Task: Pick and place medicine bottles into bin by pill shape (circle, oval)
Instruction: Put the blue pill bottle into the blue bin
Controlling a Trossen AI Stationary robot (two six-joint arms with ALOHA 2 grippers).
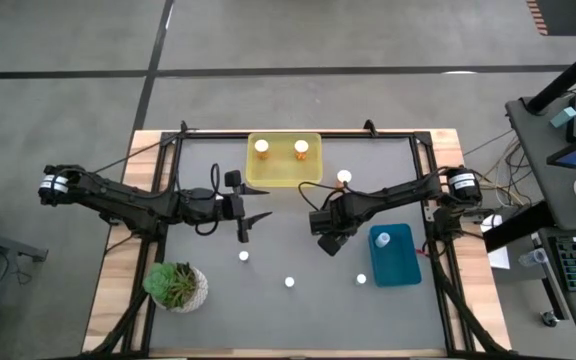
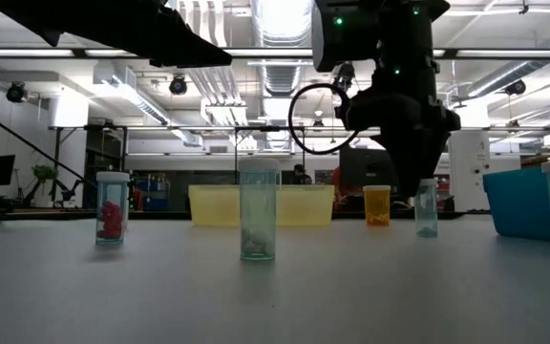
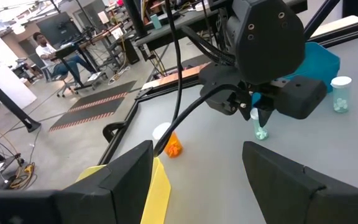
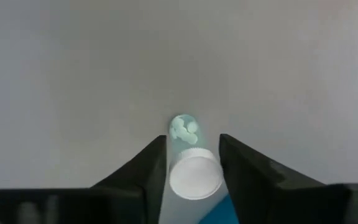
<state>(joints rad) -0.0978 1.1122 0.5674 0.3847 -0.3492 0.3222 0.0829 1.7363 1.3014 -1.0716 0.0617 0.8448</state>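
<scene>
My right gripper (image 4: 192, 163) points down at mid-table and is shut on a small clear medicine bottle (image 4: 184, 129) with a white cap and pale green pills, which also shows in the low view (image 2: 427, 208). My left gripper (image 3: 197, 180) hovers open to its left, holding nothing. An orange bottle (image 1: 344, 176) stands near the yellow bin (image 1: 313, 172), which holds two orange bottles. Three more bottles (image 1: 243, 256) (image 1: 290, 282) (image 1: 361, 279) stand upright toward the near edge. One bottle (image 1: 382, 238) sits in the blue bin (image 1: 403, 268). My right gripper pinches the clear bottle at its white cap (image 4: 175, 173), one finger on each side. The fingers (image 4: 145, 174) come from above, pointing down. The bottle stands upright below them, with its base (image 2: 427, 232) on the table.
A potted green plant (image 1: 176, 287) stands at the near left corner. The yellow bin is at the far middle and the blue bin at the right. Bare grey mat lies between the loose bottles.
</scene>
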